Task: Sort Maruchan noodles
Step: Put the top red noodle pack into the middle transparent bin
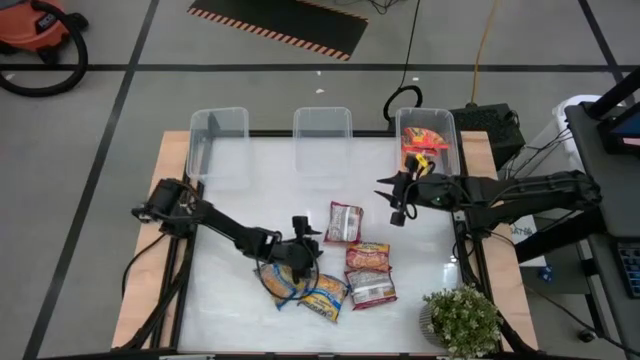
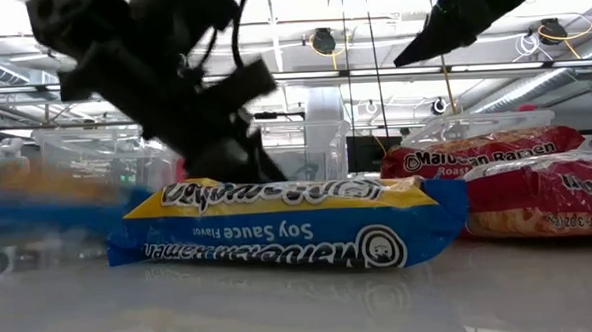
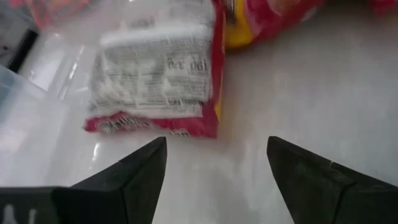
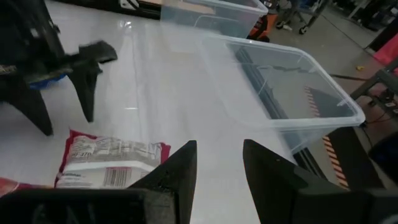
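Blue-and-yellow, maroon and orange-red noodle packets (image 1: 345, 265) lie flat, clustered mid-counter (image 1: 240, 205). The left gripper (image 1: 305, 232) hovers above them, fingers released; the right gripper (image 1: 397, 203) hangs nearby, fingers spread, empty.

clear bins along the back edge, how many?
3. Clear plastic bins: left one and middle one look empty; right one holds an orange-red noodle packet.
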Robot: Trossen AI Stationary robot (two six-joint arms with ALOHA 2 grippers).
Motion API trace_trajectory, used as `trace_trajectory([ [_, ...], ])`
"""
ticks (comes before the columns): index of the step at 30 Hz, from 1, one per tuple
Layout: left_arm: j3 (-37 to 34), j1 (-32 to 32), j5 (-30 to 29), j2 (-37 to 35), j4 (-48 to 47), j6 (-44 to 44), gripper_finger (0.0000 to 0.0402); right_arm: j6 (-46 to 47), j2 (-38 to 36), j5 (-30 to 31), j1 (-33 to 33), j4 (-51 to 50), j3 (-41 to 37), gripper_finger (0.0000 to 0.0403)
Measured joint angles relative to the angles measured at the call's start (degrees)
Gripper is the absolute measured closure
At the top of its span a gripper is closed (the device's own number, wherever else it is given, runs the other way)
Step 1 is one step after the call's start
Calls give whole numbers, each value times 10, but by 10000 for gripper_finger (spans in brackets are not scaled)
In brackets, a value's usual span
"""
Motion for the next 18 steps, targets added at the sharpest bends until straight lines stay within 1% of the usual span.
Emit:
trace_trajectory([
  [4, 0, 4, -4, 32, 60, 4, 119, 16, 0, -1, 0, 8, -3, 277],
  [10, 0, 5, -16, 46, 84, 9, 125, 23, 0, -12, 2, 4, -3, 277],
  [13, 0, 8, -20, 50, 95, 11, 150, 23, 1, -17, 8, 3, -3, 277],
  [18, -1, 19, -26, 50, 100, 25, 215, 23, 1, -16, 19, 7, -3, 277],
])
